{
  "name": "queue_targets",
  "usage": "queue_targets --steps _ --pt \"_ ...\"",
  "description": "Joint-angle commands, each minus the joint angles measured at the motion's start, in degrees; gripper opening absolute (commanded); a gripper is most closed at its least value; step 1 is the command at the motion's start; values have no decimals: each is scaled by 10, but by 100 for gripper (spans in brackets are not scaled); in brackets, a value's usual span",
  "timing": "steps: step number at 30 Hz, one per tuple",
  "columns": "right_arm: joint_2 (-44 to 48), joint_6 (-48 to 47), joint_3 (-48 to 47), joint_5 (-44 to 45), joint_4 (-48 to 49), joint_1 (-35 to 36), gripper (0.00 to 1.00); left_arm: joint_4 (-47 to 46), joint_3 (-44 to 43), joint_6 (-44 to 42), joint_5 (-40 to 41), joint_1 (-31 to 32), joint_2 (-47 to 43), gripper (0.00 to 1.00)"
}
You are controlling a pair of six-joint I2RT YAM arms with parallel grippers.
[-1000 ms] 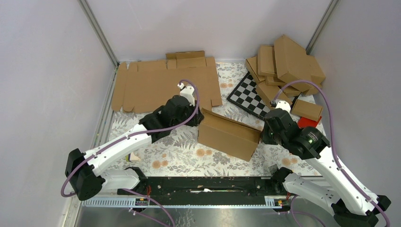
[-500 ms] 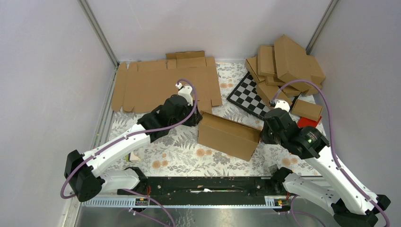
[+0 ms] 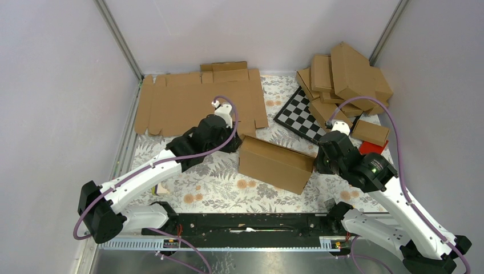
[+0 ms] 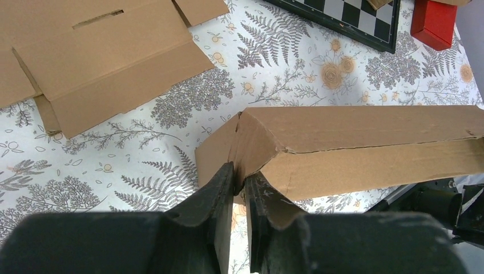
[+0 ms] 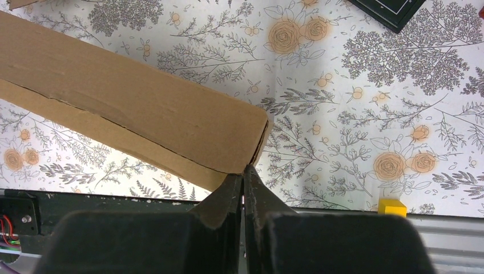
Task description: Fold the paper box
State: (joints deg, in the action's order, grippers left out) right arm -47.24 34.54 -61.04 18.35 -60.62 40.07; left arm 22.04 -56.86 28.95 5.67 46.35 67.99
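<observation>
floral-print surface [image 3: 217, 188] strewn with cardboard
the paper box [image 3: 277, 162] lies across the middle; flat cardboard sheets [image 3: 188, 103] cover the far left, a checkered board [image 3: 299, 117] lies just beyond the box, a pile of folded boxes [image 3: 348, 74] fills the far right corner, a red block [image 3: 374, 147] beside it.

White-shelled arms [image 3: 142, 174] with black joints [image 3: 100, 208], each trailing a looping purple cable [image 3: 235, 120].
</observation>
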Motion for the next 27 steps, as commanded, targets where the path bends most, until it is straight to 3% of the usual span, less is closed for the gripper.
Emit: queue_targets --steps 1,13,21,23,24,27 --pt "-1 2 14 -23 -14 -1 0 -29 -5 -7 18 -9 3 16" --pt "1 2 16 -23 -15 -1 0 -20 -13 -18 6 -24 14 16" --pt "1 1 17 -22 -14 -1 0 -19 -14 -19 -4 -25 19 22" --pt "2 2 17 -23 -14 -1 0 -20 -14 -19 -4 -25 22 13" --pt "2 2 17 -23 -14 -1 0 -20 -15 -20 -4 -25 23 4" --pt "4 1 16 -22 -14 -1 0 -16 -22 -20 -4 -25 22 0"
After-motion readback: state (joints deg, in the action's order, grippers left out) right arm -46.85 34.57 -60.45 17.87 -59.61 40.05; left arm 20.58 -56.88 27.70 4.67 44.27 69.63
